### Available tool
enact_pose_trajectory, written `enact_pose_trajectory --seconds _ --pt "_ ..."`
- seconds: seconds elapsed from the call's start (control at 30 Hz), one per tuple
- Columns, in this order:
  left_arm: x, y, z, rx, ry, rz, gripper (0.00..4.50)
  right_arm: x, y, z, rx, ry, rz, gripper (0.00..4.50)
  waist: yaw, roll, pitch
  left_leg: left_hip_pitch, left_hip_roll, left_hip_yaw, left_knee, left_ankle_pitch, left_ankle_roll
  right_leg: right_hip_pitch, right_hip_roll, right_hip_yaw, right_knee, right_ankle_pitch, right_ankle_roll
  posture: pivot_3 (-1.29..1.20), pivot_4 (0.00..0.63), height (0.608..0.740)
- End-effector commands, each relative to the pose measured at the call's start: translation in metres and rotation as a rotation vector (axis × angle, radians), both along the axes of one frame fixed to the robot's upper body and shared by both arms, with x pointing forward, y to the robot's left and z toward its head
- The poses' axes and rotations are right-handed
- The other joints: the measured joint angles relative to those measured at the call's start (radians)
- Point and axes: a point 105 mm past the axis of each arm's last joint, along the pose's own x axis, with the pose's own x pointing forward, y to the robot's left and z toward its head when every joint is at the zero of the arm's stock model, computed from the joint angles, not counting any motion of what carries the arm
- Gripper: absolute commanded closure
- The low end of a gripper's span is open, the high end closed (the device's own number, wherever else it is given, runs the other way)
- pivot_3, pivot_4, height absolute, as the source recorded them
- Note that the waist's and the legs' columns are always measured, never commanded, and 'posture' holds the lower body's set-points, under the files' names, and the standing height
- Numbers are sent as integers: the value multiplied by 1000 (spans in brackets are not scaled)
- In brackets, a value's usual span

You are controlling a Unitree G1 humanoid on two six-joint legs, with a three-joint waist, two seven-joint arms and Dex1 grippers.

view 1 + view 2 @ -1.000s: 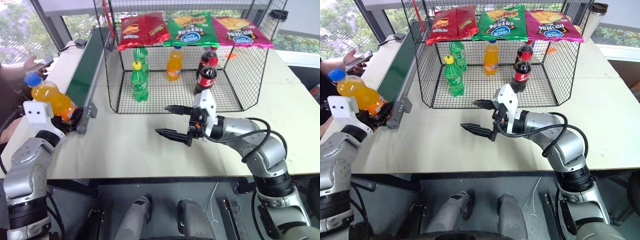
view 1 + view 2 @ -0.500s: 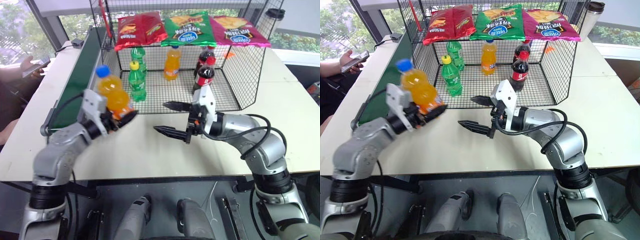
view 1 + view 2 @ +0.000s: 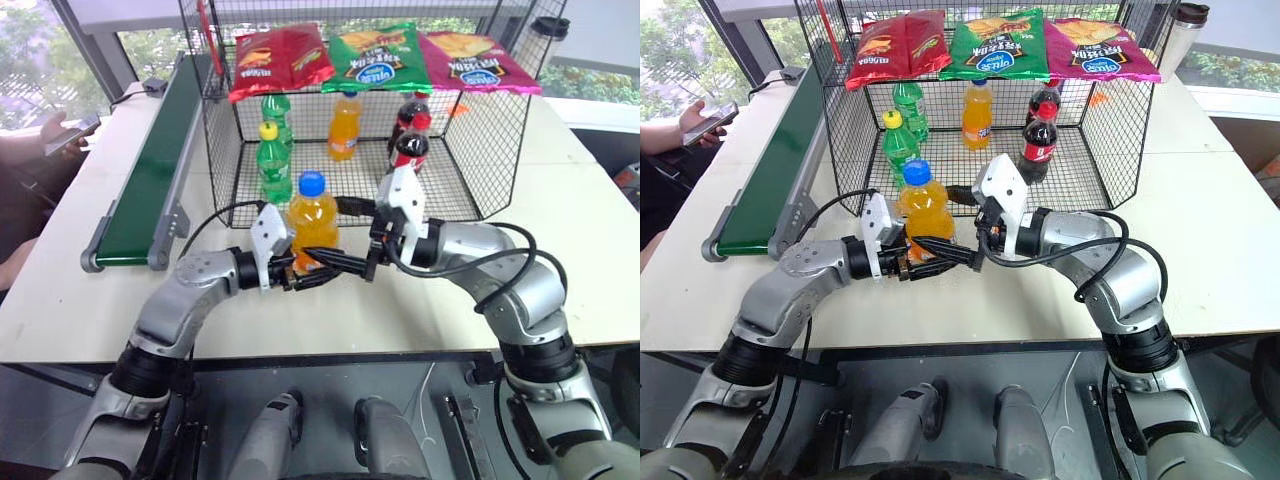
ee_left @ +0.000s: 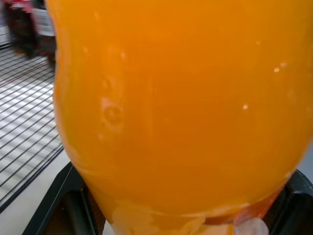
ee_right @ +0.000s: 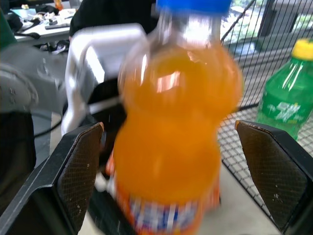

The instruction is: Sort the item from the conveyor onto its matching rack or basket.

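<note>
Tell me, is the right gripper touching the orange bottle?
Apart. The right wrist view shows the orange bottle between the right gripper's open fingers, gaps either side.

Glossy clear plastic bottle [image 3: 313, 222], matt black wire-mesh cage [image 3: 500, 150], shiny foil snack bags [image 3: 380, 58].

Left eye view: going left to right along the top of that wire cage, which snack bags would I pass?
On top of the black wire cage: red snack bag → green snack bag → pink snack bag.
</note>
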Motion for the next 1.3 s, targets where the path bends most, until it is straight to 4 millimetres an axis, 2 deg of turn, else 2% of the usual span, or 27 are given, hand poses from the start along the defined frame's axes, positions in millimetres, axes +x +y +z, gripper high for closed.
enact_pose_trajectory --seconds 0.03,0.17,0.3,0.4,0.47,0.5,0.73,0.83,0.87,1.1,1.23,1.3 --pt "-3 -5 15 -12 -90 -51 1488 -1 2 11 18 -44 4 0 1 0 0 0 0 0 0 0 0 0 0 0 0 0 0 0 150 739" --pt "-6 -7 9 12 -108 -74 1488 -1 4 14 18 -51 8 0 0 0 0 0 0 0 0 0 0 0 0 0 0 0 0 0 150 739" --pt "-3 -10 16 -18 -119 -57 1488 1 6 14 18 -51 7 0 1 0 0 0 0 0 0 0 0 0 0 0 0 0 1 0 150 739" --pt "-3 -10 16 -19 -121 -54 1488 3 6 14 17 -49 4 779 0 0 0 0 0 0 0 1 2 0 0 0 0 1 1 0 150 739" --pt "-4 -9 16 -20 -121 -52 1488 2 6 14 16 -50 8 1776 -1 0 0 0 0 0 0 1 2 0 0 0 0 1 2 0 150 739" --pt "-4 -9 16 -20 -121 -50 1488 2 7 14 17 -50 12 1937 0 0 0 0 0 0 0 1 2 0 0 0 0 1 3 0 150 739" --pt "1 -8 18 -24 -136 -9 1488 1 6 13 -5 -50 15 1954 0 0 0 0 0 0 0 1 2 0 0 0 0 2 3 0 150 739" --pt "-2 -8 17 -28 -104 -44 117 1 6 13 -5 -50 11 1954 0 0 0 0 0 0 0 1 2 0 0 0 0 2 3 0 150 739" --pt "-2 -8 17 -31 -99 -41 51 1 5 12 -4 -47 6 1954 0 0 0 0 0 0 0 1 2 0 0 0 0 2 3 0 150 739" --pt "2 2 13 -12 -67 26 51 9 -2 10 -7 -45 -54 1954 0 0 0 0 0 0 0 1 2 0 0 0 0 2 3 0 150 739" --pt "8 19 19 -19 -70 117 51 23 -9 15 15 -72 -139 1954 -1 0 0 0 0 0 0 1 2 0 1 0 1 2 3 0 150 739" --pt "9 40 18 -8 -58 193 51 39 -17 25 49 -93 -226 1954 -4 0 0 0 0 0 0 1 2 0 1 0 1 2 3 0 150 739"
